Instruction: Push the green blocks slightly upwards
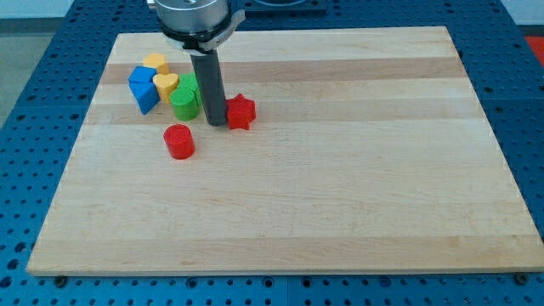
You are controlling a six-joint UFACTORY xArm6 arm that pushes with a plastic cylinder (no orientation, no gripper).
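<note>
Two green blocks sit at the board's upper left: a green cylinder (183,103) in front and a second green block (189,83) behind it, its shape unclear. My tip (216,124) stands just right of the green cylinder, between it and a red star block (241,111), close to both; contact cannot be told. The rod hides part of the rear green block.
Two blue blocks (143,88), a yellow heart block (165,84) and another yellow block (155,63) cluster left of the green ones. A red cylinder (179,141) lies below the cluster. The wooden board (340,187) rests on a blue perforated table.
</note>
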